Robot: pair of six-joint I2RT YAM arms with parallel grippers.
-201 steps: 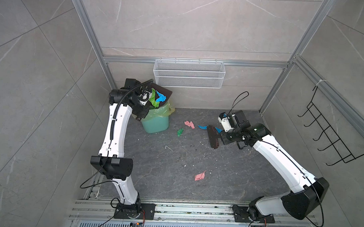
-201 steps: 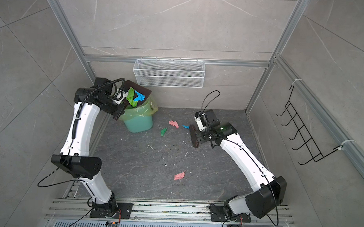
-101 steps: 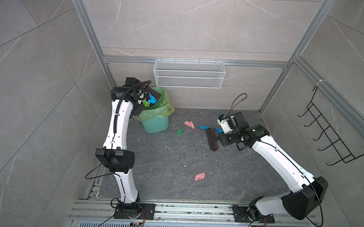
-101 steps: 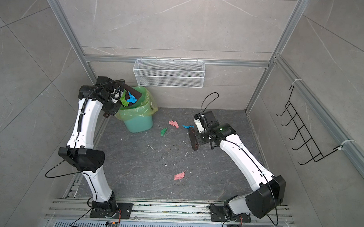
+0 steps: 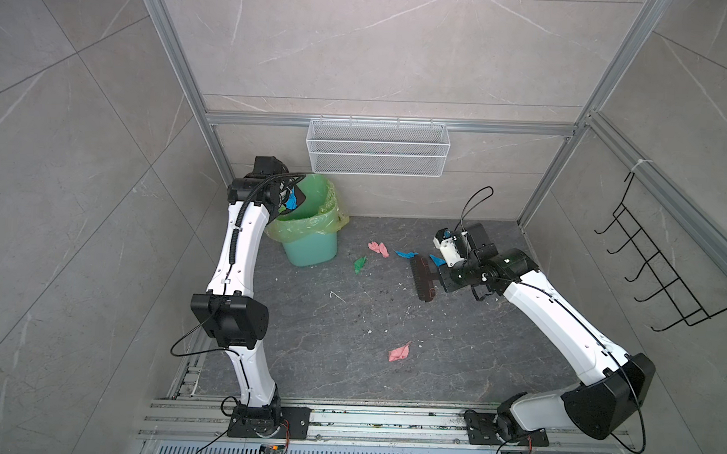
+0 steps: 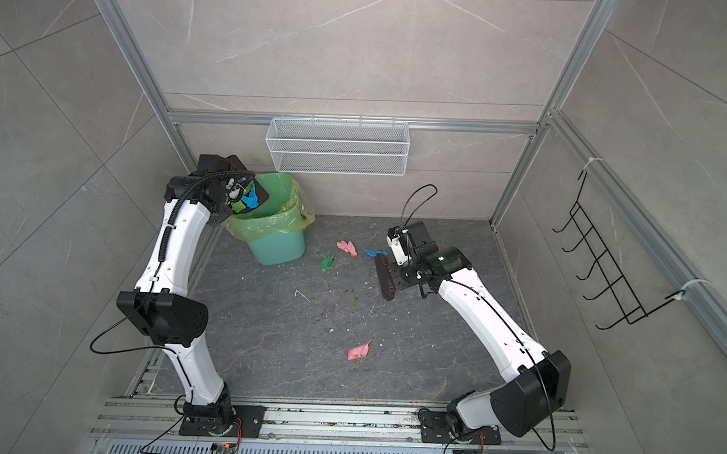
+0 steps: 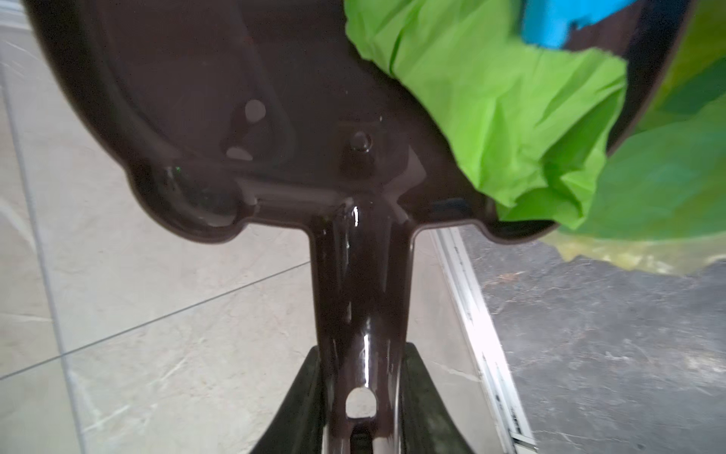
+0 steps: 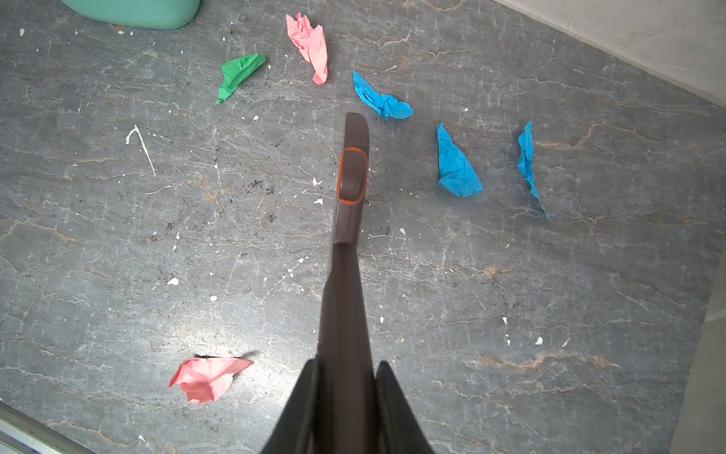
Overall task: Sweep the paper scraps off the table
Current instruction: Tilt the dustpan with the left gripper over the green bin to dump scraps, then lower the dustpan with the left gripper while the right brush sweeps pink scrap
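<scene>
Status: partly complete. The tabletop [image 5: 307, 359] carries six paper scraps [image 5: 378, 248] not yet collected, and one load sits in the dustpan, judged to be at the point of emptying. Left arm: elbow folded, wrist raised over the far-left corner, above the green bin [image 5: 311, 247] and its liner. Right arm: stretched low from the near right toward the far centre. The dustpan [image 7: 235, 98] is tilted over the bin mouth, and the left fingers [image 7: 302, 401] are clamped on its handle. A green piece [image 7: 491, 98] and a blue piece [image 7: 558, 19] lie at the pan's edge over the liner, not yet in the bin. The brush [image 5: 423, 280] stands right of centre with its bristles facing left, and the right fingers [image 8: 298, 412] are clamped on its handle. Bristle contact with the tabletop cannot be told. Scraps left:

- a green scrap [image 8: 237, 72] and a pink scrap [image 8: 310, 47] between bin and brush
- a blue scrap [image 8: 383, 100] just beyond the brush tip
- two more blue scraps [image 8: 455, 165] right of the brush
- a lone pink scrap [image 5: 399, 353] near centre, well apart from the rest

Work outstanding, as judged: empty the pan, return it to the tabletop and sweep in the six.
</scene>
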